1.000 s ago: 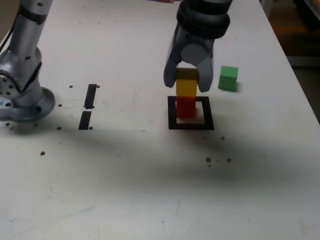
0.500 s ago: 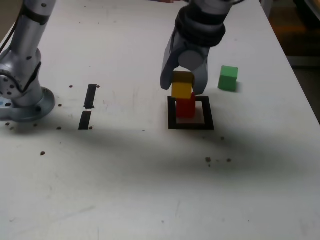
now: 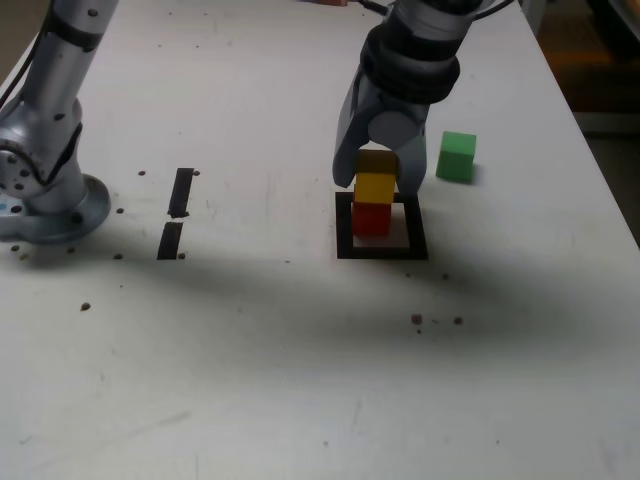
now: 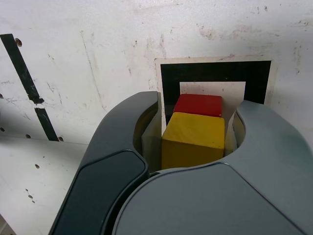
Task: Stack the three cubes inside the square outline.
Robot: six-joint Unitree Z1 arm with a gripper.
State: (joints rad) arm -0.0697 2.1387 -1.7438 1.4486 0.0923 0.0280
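- Clock times go by the exterior view, with twelve at its top.
- The gripper (image 3: pixel 378 180) comes down from one o'clock, over the black square (image 3: pixel 382 253).
- Its two fingers (image 3: pixel 345 168) are pinching the yellow cube (image 3: pixel 375 188), one at the cube's nine o'clock side and one at its three o'clock side.
- The wrist view shows the yellow cube tucked between the fingers too, with its top showing.
- The red cube (image 3: pixel 371 220) sits inside the black square, close to its nine o'clock side.
- The yellow cube hides the top part of the red one. I can't tell if the two cubes touch.
- The green cube (image 3: pixel 456 158) is all by itself on the white table (image 3: pixel 250 370). It is outside the square, up between one and two o'clock from it.
- Nothing is pinching the green cube.
- The square is made of black tape, and its middle is white.
- Two short black strips of tape (image 3: pixel 180 192) lie well apart from the square, over at nine o'clock. One is above the other, with a tiny gap between.
- Past the strips, still at nine o'clock, stands a shiny grey arm part (image 3: pixel 55 160) with a round foot.
- Small dark spots (image 3: pixel 417 319) dot the table at five o'clock from the square.
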